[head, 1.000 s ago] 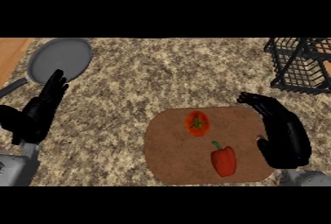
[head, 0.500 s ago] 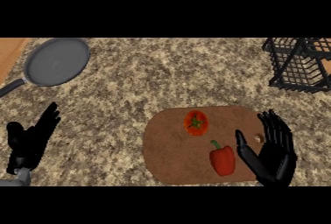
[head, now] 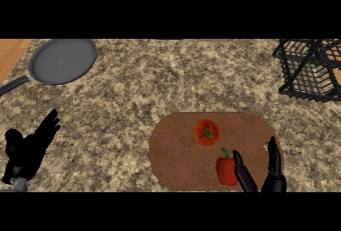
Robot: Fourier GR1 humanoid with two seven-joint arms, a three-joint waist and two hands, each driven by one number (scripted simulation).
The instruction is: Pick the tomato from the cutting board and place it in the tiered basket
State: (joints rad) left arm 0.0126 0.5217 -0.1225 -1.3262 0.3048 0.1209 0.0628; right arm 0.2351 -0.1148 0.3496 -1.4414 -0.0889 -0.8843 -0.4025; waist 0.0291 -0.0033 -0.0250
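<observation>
The tomato (head: 206, 132) lies near the board's (head: 173, 153) far edge, beside a red pepper (head: 226, 169). The right hand (head: 266, 178), fingers straight and apart, sits at the near edge. Approach past the pepper without touching it. The basket (head: 310, 67) stands at the counter's far right corner. The left hand (head: 26, 151) rests, fingers straight, at the near left.

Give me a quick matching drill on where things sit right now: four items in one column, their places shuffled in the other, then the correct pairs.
Items:
1. tomato
2. red pepper
3. frying pan
4. tiered basket

Places:
A. counter's far left corner
B. counter's far right edge
C. cutting board, far half
D. cutting board, near edge, beside the right hand

Pairs: 1-C, 2-D, 3-A, 4-B
</observation>
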